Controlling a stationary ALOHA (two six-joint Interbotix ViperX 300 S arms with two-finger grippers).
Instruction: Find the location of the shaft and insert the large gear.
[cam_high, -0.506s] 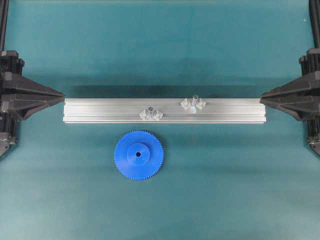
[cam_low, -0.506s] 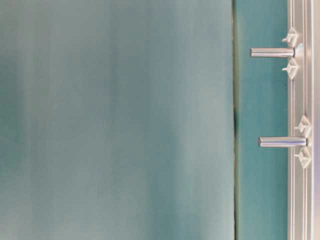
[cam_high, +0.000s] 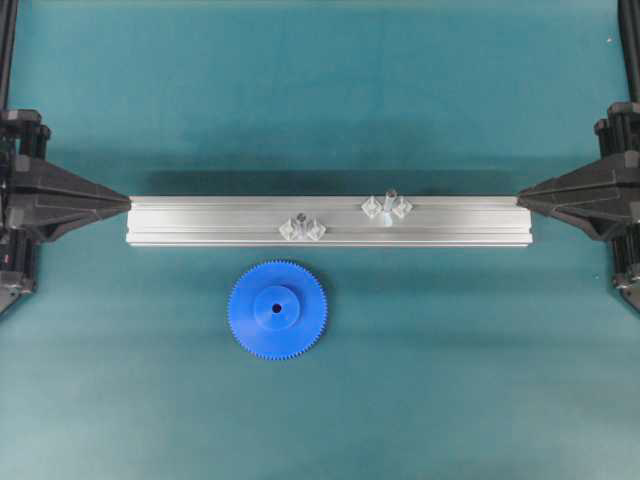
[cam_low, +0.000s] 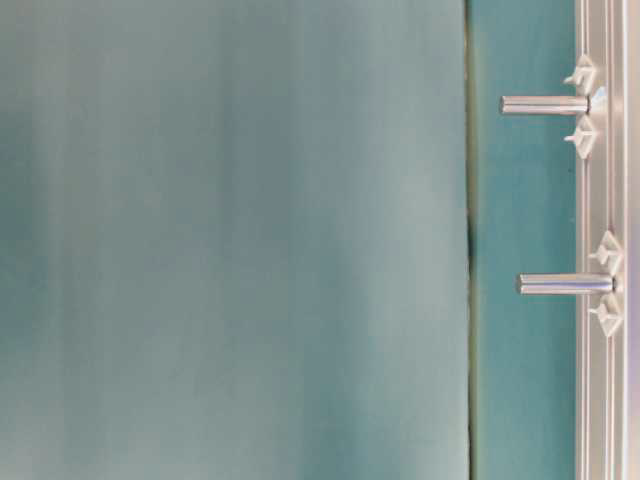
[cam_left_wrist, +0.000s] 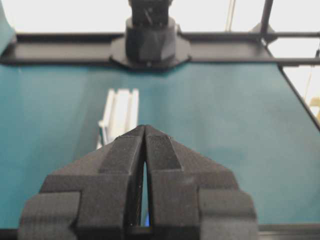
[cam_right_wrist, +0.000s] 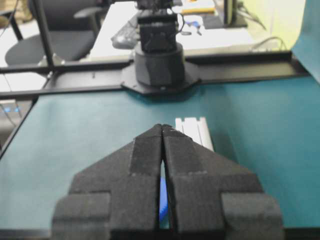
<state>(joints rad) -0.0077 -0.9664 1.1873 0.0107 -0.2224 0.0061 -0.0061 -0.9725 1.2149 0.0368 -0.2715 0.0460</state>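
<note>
Here, gear: bright blue toothed plastic disc gear (cam_high: 277, 309) lies flat toward the desk's near edge, beside the aluminium rail (cam_high: 200, 222).
Handling: likely light, rigid; grip the raised hub.
Shaft: pale upright pin (cam_high: 388, 198) on the rail.
Hands: left hand (cam_left_wrist: 145, 131), right hand (cam_right_wrist: 162, 129) closed, empty.

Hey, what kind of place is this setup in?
Probably a robotics lab or office workspace: a teal mat carries an aluminium rail and a blue gear between two robot arms, with an office chair and cluttered desk behind.
</note>
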